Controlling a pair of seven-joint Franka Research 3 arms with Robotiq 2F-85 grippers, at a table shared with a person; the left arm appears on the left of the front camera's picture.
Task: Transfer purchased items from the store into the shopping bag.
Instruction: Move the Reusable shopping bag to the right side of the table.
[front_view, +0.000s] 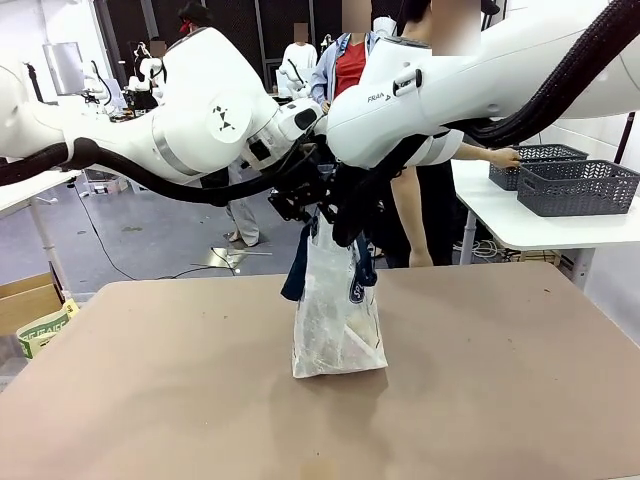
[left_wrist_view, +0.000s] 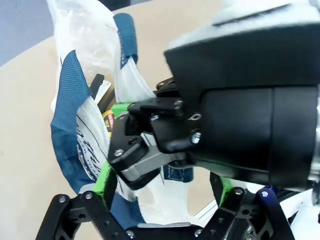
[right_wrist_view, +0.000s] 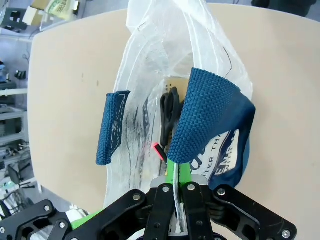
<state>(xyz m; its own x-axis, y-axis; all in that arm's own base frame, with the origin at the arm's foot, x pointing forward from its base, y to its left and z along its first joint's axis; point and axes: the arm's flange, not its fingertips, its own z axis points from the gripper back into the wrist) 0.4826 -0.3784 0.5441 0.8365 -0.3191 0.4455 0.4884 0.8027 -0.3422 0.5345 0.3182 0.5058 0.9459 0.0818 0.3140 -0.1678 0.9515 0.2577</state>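
The shopping bag (front_view: 338, 322), translucent white with navy handles, stands upright mid-table. Both arms meet over its mouth. My right gripper (right_wrist_view: 176, 187) is shut on the bag's thin plastic rim beside a navy handle (right_wrist_view: 210, 117); it also appears close in the left wrist view as the right gripper (left_wrist_view: 150, 145). My left gripper (left_wrist_view: 165, 185) hangs over the bag's mouth with its green-padded fingers (left_wrist_view: 106, 184) spread wide and nothing between them. Inside the bag lie purchased items: a black one (right_wrist_view: 169, 112), a tan packet (right_wrist_view: 175, 82) and a yellow-labelled one (left_wrist_view: 107, 120). Two dark grey lattice baskets (front_view: 578, 187), the store, stand on a white side table.
A person stands behind the table with a hand (front_view: 505, 157) at the farther basket (front_view: 535, 157). The white side table (front_view: 500, 215) is at the far right. A cardboard box (front_view: 25, 300) sits on the floor at the left. The tabletop (front_view: 150, 400) around the bag is bare.
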